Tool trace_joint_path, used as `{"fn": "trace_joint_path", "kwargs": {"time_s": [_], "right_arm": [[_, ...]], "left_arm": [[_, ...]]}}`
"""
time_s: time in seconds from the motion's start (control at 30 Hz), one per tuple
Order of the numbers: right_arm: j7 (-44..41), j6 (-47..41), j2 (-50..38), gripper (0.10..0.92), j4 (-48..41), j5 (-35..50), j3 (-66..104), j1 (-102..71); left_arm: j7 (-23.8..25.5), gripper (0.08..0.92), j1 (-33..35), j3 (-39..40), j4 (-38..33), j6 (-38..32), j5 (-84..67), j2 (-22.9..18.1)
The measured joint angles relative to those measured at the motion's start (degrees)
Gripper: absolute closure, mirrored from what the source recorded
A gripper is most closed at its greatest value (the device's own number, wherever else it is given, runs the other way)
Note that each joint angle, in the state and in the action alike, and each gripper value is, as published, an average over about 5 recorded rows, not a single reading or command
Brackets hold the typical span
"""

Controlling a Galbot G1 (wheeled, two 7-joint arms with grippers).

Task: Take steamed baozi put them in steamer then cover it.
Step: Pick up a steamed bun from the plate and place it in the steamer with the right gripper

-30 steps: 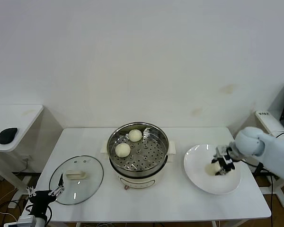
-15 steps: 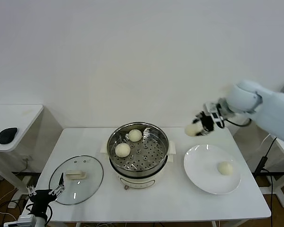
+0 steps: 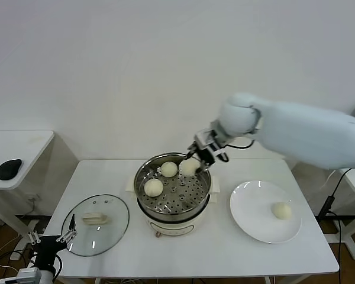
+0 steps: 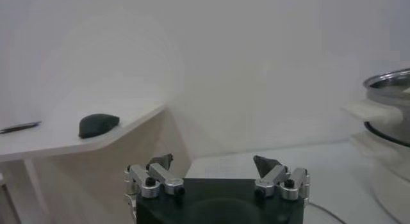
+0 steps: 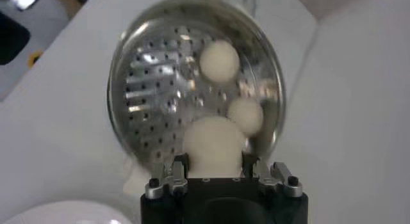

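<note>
My right gripper is shut on a cream-white baozi and holds it over the back right of the steel steamer; the held bun fills the jaws in the right wrist view. Two baozi lie on the perforated tray: one at the back, one at the front left. One baozi stays on the white plate. The glass cover with its cream handle lies flat on the table left of the steamer. My left gripper is open, parked well above the table's front left corner.
A side table with a black mouse stands to the left. The wall runs close behind the table. The steamer's rim shows at the edge of the left wrist view.
My right gripper closed on a baozi on the plate, lifted it and carried it leftward. It now hangs over the steamer. The left arm has hardly moved.
</note>
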Motion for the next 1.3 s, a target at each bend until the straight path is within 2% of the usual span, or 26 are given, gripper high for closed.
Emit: {"fn": "trace_joint_path", "kwargs": {"time_s": [0.33, 0.87, 0.97, 1.23, 1.3], "right_arm": [[0.53, 8.63, 5.76, 0.492, -1.38, -5.01, -2.75, -2.2], [-0.32, 15.48, 6.53, 0.485, -0.77, -8.78, -5.22, -4.19], [-0.03, 16.1, 6.5, 0.442, -1.1, -9.12, -5.22, -4.59], [-0.2, 16.83, 5.89, 0.232, -1.7, -9.11, -4.57, -4.11], [-0.61, 16.76, 5.59, 0.213, -2.03, -8.9, -4.19, -3.62]], "left_arm": [[-0.03, 0.177, -0.15, 0.02, 0.09, 0.02, 0.0, -0.42], [-0.05, 0.177, -0.23, 0.36, 0.6, -0.11, 0.02, -0.7], [-0.05, 0.177, -0.23, 0.35, 0.61, -0.12, 0.02, -0.68], [-0.05, 0.177, -0.27, 0.36, 0.71, -0.15, 0.03, -0.73], [-0.05, 0.177, -0.35, 0.41, 0.72, -0.15, 0.03, -0.72]]}}
